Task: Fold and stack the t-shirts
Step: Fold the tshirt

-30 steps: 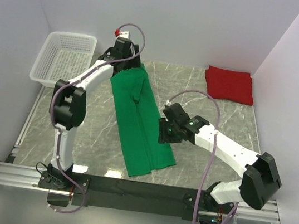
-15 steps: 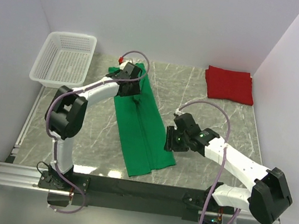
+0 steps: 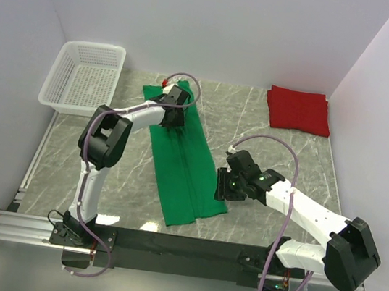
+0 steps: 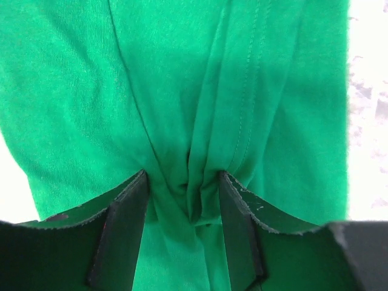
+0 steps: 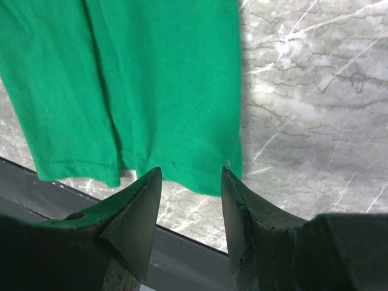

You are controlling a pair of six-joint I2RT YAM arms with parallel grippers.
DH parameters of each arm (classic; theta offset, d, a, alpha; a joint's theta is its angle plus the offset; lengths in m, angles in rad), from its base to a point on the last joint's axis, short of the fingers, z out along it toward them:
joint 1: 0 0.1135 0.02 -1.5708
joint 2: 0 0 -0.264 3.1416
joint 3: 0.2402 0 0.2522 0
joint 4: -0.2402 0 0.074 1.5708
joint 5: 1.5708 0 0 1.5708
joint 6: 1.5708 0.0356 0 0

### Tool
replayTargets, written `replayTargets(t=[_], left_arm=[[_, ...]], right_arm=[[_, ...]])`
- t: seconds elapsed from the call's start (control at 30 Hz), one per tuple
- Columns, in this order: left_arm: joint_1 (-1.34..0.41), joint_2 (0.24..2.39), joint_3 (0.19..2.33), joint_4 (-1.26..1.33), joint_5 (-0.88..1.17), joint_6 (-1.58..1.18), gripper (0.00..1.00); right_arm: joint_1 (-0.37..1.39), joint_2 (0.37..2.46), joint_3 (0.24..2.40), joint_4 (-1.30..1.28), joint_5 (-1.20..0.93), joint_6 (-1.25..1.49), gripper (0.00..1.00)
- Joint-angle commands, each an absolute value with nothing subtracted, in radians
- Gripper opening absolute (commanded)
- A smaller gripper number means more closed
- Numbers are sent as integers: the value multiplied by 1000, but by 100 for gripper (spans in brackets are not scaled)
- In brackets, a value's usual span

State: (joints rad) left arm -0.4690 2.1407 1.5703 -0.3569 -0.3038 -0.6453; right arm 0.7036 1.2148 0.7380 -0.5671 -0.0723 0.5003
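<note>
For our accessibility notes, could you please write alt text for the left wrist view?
A fold of the green t-shirt is pinched between the two black fingers of the left hand, at the bottom. The shirt nearly fills the view, with a pale strip of table at the right edge.

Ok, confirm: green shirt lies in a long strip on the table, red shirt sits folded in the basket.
Wrong on the red shirt: it sits folded on the table's far right corner, well apart from the basket, as the top view shows. The green shirt does lie in a long strip on the table.
</note>
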Motion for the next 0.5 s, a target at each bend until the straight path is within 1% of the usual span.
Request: replayTargets(t=[0.0, 0.17, 0.27, 0.37, 0.4, 0.47], left_arm=[[-456, 2206, 1638, -341, -311, -571, 55], [-404, 2282, 1724, -325, -261, -474, 57], [-388, 2312, 1767, -328, -236, -430, 61], [-390, 2283, 1799, -362, -207, -428, 71], [-391, 2261, 1778, -364, -196, -448, 75], [-394, 2167, 1696, -348, -158, -474, 80]], right_arm=[[696, 1204, 730, -534, -86, 499, 51], [698, 1236, 741, -515, -113, 511, 51], [696, 1259, 764, -520, -124, 512, 51], [695, 1264, 785, -534, -100, 517, 51], [696, 1261, 790, -540, -88, 522, 51], [693, 1256, 795, -549, -54, 531, 51]])
